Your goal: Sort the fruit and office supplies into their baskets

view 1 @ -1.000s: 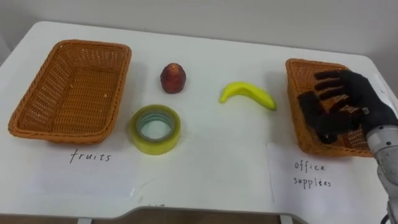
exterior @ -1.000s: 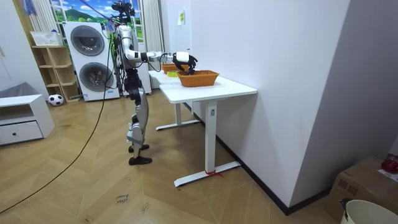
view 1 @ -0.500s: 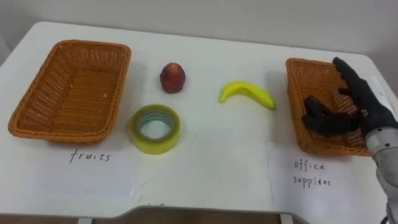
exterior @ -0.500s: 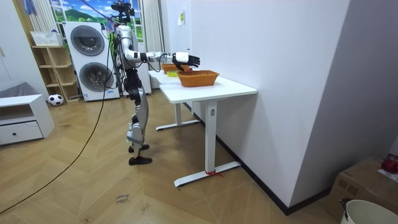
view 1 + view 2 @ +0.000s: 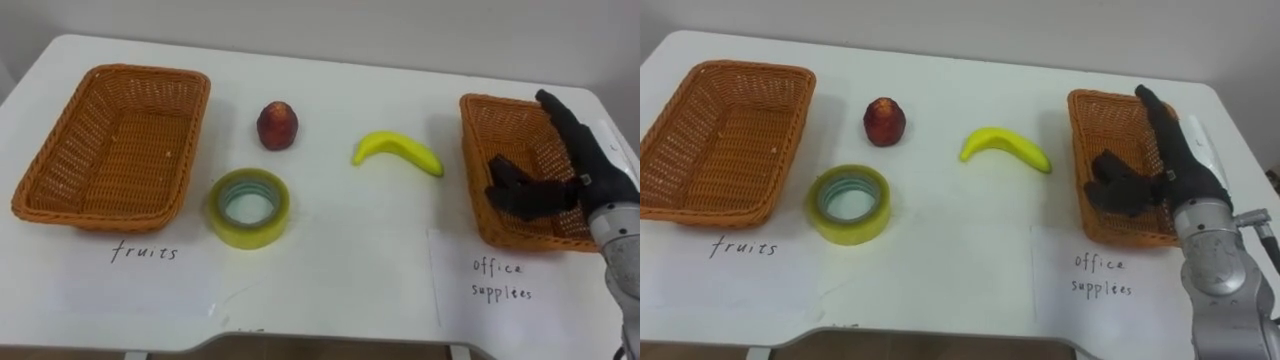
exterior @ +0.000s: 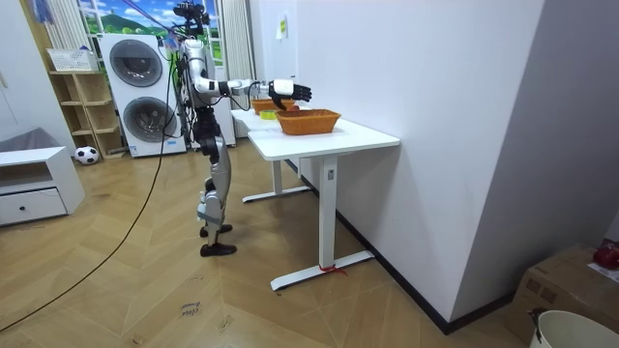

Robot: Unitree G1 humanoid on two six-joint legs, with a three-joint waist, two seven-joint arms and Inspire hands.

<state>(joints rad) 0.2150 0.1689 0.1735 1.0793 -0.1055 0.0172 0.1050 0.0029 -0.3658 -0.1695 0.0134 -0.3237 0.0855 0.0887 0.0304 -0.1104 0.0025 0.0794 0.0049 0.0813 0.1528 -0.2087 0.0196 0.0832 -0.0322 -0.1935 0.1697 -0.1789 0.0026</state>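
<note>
Right hand (image 5: 590, 170) hovers over the office-supplies basket (image 5: 478, 165) at far right, fingers straight, thumb spread, holding nothing; dark shape under the palm, cannot tell thumb from item. On the table (image 5: 350, 260): tape roll (image 5: 250, 233) near-left of centre; red fruit (image 5: 278, 125) beyond it; banana (image 5: 398, 151) just left of that basket; fruit basket (image 5: 110, 150) empty at left. Judgement: tape light, stiff, pinch through its ring wall; banana soft, take mid-body; red fruit smooth, likely to roll, wrap from above.
</note>
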